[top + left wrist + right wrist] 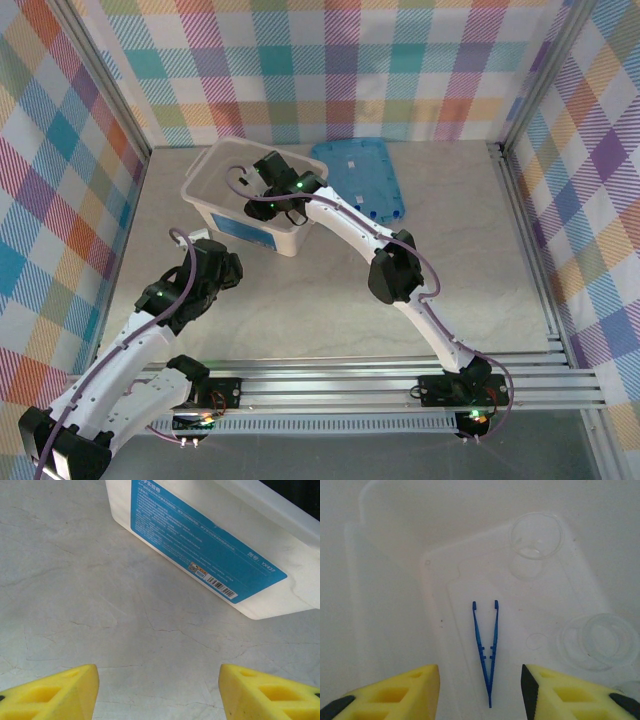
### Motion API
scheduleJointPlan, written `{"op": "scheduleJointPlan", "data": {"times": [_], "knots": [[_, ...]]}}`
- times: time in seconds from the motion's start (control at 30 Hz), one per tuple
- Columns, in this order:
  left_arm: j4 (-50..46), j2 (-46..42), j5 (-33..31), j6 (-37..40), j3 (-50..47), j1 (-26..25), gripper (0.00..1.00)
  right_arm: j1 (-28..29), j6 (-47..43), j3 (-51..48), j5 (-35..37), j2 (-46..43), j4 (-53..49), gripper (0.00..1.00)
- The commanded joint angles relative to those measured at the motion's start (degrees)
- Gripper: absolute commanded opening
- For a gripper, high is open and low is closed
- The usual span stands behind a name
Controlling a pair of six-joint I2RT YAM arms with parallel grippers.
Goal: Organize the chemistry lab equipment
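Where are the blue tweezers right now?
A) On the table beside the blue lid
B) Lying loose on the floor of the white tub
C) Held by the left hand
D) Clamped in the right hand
B: the right wrist view shows the tweezers lying flat on the floor of the tub, with the right hand above them, its fingers apart and touching nothing.
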Motion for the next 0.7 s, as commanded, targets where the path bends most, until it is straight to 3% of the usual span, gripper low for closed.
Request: {"op": "scheduleJointPlan", "data": {"times": [0.0, 0.4, 0.67], "knots": [[-0.3, 0.2, 0.7, -0.8, 0.3, -0.4, 0.64, 0.1, -1.6, 1.1, 0.8, -3.0, -1.7, 0.51], [2.5, 4.4, -0.6, 1.0, 3.5, -4.2, 0.64, -1.4, 0.0, 1.1, 4.9, -15.2, -2.3, 0.66], [6.4, 10.1, -4.5, 4.2, 6.5, -13.6, 0.64, -4.5, 7.7, -2.7, 10.3, -22.9, -6.9, 0.67]]}}
